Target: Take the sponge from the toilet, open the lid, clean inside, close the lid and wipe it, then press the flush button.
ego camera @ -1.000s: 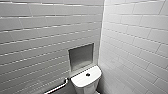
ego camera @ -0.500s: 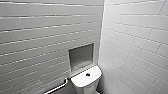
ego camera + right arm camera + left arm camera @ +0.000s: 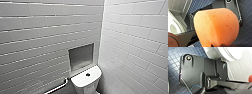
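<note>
The orange sponge (image 3: 216, 26) looms large in the right wrist view, held above the dark blue tiled floor, with my right gripper shut on it. Its orange edge (image 3: 250, 78) also shows in the left wrist view. The white toilet (image 3: 86, 80) stands in the corner in the head view, with the round flush button (image 3: 88, 74) on its tank top. The bowl's white underside (image 3: 228, 53) is close to my left arm, whose gripper holds nothing. Beside the sponge, part of the toilet (image 3: 174, 25) shows. I cannot make out how the lid stands.
White tiled walls (image 3: 135, 37) meet in a corner behind the toilet, with a recessed niche (image 3: 81, 56) above the tank. A metal grab bar (image 3: 58, 87) runs along the left wall. Dark blue small-tile floor (image 3: 174, 54) lies around the bowl.
</note>
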### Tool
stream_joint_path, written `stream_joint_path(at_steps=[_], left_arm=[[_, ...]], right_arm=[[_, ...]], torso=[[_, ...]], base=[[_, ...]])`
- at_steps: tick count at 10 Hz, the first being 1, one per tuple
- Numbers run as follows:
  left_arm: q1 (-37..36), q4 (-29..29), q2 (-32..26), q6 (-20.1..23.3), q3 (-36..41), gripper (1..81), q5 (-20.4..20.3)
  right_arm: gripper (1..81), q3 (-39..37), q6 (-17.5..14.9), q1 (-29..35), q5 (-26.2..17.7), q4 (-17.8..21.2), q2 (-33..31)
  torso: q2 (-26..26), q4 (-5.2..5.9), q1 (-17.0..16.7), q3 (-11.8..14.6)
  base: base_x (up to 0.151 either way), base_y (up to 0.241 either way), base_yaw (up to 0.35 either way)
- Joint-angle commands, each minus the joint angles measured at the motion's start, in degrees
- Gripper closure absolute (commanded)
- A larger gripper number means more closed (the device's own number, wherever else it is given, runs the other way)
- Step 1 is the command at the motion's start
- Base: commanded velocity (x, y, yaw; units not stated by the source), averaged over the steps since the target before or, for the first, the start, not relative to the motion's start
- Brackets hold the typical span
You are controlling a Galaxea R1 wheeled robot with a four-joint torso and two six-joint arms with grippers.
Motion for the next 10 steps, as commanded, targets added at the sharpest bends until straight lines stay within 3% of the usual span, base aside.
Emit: stream_joint_path(at_steps=[1, 2, 3, 5, 6, 9, 10], left_arm=[[-10.5, -1.8, -8.2, -1.6, 11.7, 1.0, 10.7], [-13.1, -1.8, -10.3, -2.6, 15.4, 1.0, 11.5], [-16.0, -1.8, -12.3, -3.4, 19.4, 1.0, 12.0], [-22.4, -1.8, -14.7, -5.4, 24.5, 1.0, 14.5], [-25.9, -1.8, -15.6, -7.6, 27.0, 1.0, 17.1], [-36.7, -1.8, -16.6, -12.0, 32.4, 1.0, 19.6], [-40.4, -1.8, -16.1, -14.4, 33.3, 1.0, 22.0]], right_arm=[[81.1, 5.1, 0.4, 2.9, -3.5, -0.4, -3.5], [81.1, 6.2, 0.4, 3.1, -3.4, -0.5, -4.0], [81.1, 7.2, 0.4, 3.2, -2.2, -0.5, -4.4], [81.1, 8.2, 0.3, 3.2, -0.2, -0.5, -4.9], [81.1, 8.4, 0.3, 3.4, -0.1, -0.5, -5.1], [81.1, 8.3, 0.4, 3.8, 0.0, -0.4, -5.0], [81.1, 8.3, 0.4, 3.8, 0.0, -0.3, -4.9]], torso=[[0.0, 0.00, 0.0, 0.0], [0.0, 0.00, 0.0, 0.0], [0.0, 0.00, 0.0, -2.8], [0.0, 0.00, 0.0, -4.3], [0.0, 0.00, 0.0, -2.5], [0.1, 0.00, 0.0, -3.8], [0.1, 0.00, 0.0, -3.8]], base=[[0.000, 0.000, 0.000], [0.000, 0.000, 0.000], [0.000, 0.000, 0.000], [0.000, 0.000, 0.000], [0.000, 0.000, 0.000], [0.000, 0.000, 0.000], [0.000, 0.000, 0.000]])
